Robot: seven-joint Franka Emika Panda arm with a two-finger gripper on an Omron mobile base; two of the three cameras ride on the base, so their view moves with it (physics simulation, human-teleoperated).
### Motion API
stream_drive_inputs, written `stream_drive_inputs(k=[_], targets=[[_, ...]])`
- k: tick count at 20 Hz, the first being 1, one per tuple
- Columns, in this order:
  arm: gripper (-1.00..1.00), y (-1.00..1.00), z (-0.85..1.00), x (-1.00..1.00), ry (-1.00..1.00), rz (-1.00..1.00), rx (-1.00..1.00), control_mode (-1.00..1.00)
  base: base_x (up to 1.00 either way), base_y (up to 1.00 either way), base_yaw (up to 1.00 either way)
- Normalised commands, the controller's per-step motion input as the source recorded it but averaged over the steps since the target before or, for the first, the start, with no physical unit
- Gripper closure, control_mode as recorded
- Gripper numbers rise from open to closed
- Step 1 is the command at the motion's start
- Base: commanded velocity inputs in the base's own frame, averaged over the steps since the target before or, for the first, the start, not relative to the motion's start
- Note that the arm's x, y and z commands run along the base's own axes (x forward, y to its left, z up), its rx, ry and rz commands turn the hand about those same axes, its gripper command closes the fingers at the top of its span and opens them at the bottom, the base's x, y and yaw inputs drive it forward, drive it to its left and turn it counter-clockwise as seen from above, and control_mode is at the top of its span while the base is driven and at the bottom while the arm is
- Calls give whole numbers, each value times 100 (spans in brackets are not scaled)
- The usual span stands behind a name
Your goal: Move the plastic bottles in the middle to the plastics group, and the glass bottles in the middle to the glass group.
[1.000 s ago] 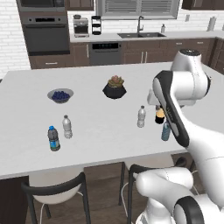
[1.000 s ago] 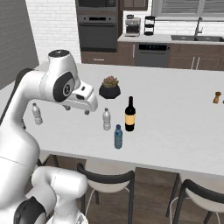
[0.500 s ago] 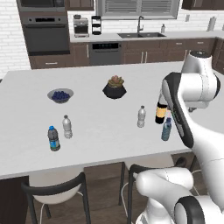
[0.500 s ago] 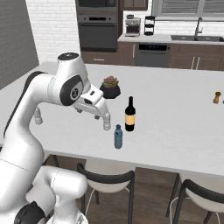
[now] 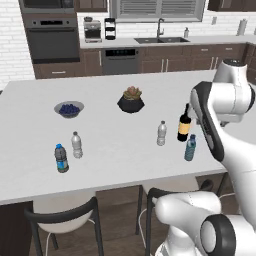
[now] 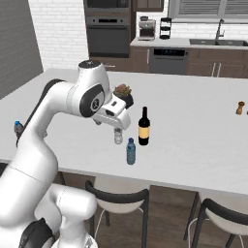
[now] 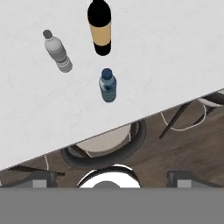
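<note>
While the left base view looks across the white island counter (image 5: 115, 150), the blue-tinted bottle (image 5: 190, 148) stands upright near the front edge, cap up, with the dark glass bottle (image 5: 184, 123) just behind it, neck up, and the clear grey-capped bottle (image 5: 161, 133) to their left, and far to the left stand two more water bottles, one clear (image 5: 76, 145) and one with a dark blue label (image 5: 61, 158). From the right base view the same three stand close together, long axes vertical, blue bottle (image 6: 130, 151) nearest the edge, dark bottle (image 6: 143, 127) beside it, clear one (image 6: 118, 136) partly behind the robot's hand, and a tiny amber bottle (image 6: 239, 108) sits far right; whether the gripper is spread or pressed together I cannot tell. Looking down in the hand view, the blue and clear bottles show their caps toward the camera, blue bottle (image 7: 107, 85) by the counter edge, dark bottle (image 7: 100, 26) and clear bottle (image 7: 57, 51) beyond it.
</note>
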Motion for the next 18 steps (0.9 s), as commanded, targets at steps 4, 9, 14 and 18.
stream_drive_inputs(k=[4, 9, 14, 18], targets=[[-100, -10, -46, 57, 10, 6, 0, -100, 0, 0, 0], [-100, -18, -44, 44, 1, 3, 0, -100, 0, 0, 0], [-100, -28, -40, 31, -6, 5, 0, -100, 0, 0, 0], [-100, -7, -36, 24, -6, 9, 0, -100, 0, 0, 0]])
